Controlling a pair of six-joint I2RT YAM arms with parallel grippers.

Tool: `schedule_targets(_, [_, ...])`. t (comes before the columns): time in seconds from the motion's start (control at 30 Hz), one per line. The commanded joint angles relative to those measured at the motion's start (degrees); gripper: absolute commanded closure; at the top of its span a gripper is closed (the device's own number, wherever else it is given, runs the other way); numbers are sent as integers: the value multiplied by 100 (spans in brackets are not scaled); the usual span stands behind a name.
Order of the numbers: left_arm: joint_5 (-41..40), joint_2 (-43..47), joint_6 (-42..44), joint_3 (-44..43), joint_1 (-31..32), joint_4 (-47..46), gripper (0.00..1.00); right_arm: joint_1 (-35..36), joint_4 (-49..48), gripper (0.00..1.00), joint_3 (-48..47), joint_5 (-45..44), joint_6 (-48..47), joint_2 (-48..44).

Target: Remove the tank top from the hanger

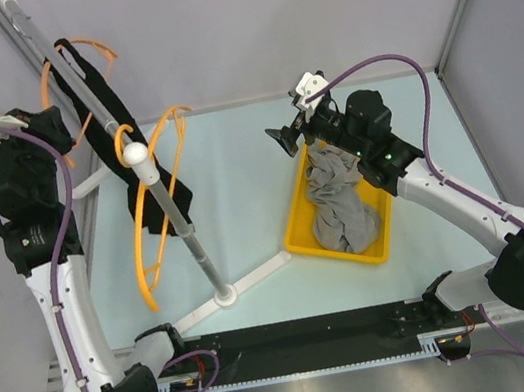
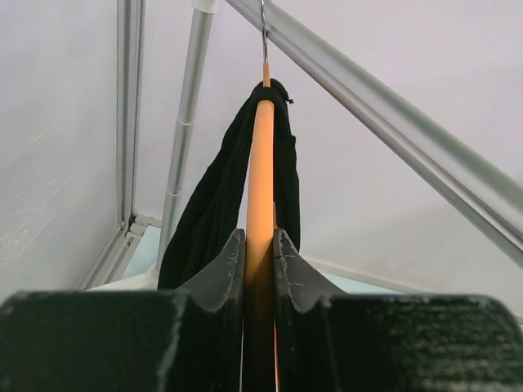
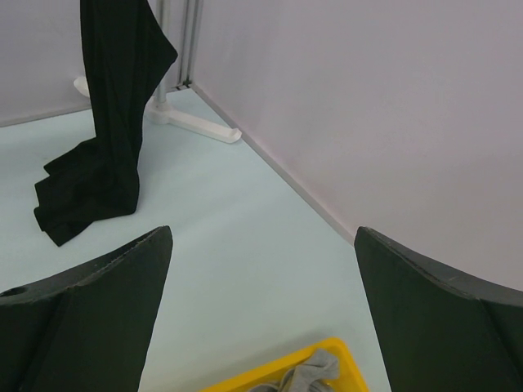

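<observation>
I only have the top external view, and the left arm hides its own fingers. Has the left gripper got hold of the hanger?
Observer: Yes. The left gripper is shut on the orange hanger, a finger on each side.
Operator: Is the tank top on it?
Observer: Yes, the black tank top drapes over the hanger's top.
Operator: Does it hang free?
Observer: No. The right wrist view shows its hem bunched on the table.

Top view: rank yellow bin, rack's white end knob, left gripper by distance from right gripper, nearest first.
1. yellow bin, just below the right gripper.
2. white end knob, centre-left.
3. left gripper, far left, clamping the hanger.
</observation>
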State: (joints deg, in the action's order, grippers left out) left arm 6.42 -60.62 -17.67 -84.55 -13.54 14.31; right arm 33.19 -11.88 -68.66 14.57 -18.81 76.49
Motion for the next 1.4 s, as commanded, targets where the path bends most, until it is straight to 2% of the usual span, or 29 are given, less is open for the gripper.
schedule_targets(0.0, [-308, 305, -141, -307, -52, -560, 100, -14, -289, 0, -112, 81, 70, -64])
schedule_targets(0.23, [0, 7, -201, -570, -52, -718, 100, -5, -262, 0, -121, 64, 61, -73])
schedule_targets(0.47, [62, -292, -781, -1010, -61, -1165, 100, -5, -227, 0, -174, 55, 61, -81])
schedule_targets(0.63, [289, -407, -896, -1177, -70, -1377, 100, 3, -227, 0, -174, 46, 53, -99])
schedule_targets(0.73, [851, -372, -502, -1160, -79, -1790, 100, -5, -210, 0, -182, 38, 44, -108])
schedule_targets(0.83, [1072, -267, 568, -1291, -87, -1302, 100, -14, -227, 0, -191, 55, 61, -108])
schedule_targets(0.9, [1125, -56, 878, -1126, -79, -1290, 100, -6, -218, 0, -218, 81, 88, -82])
schedule_targets(0.97, [1240, 346, 1248, -582, -79, -1665, 100, 3, -218, 0, -244, 152, 123, -55])
schedule_targets(1.03, [1091, 629, 1598, 136, -87, -2218, 100, 21, -192, 0, -297, 187, 132, 6])
schedule_targets(1.1, [1029, 867, 1758, 465, -87, -2388, 100, 30, -183, 0, -323, 204, 132, 50])
schedule_targets(1.2, [748, 911, 2022, 404, -87, -1950, 100, 38, -148, 0, -349, 222, 132, 120])
schedule_targets(1.27, [110, 1034, 1935, 510, -87, -1958, 100, 38, -104, 0, -384, 231, 132, 164])
schedule_targets(1.37, [-263, 1289, 1802, 624, -79, -1774, 100, 65, -95, 0, -385, 222, 123, 217])
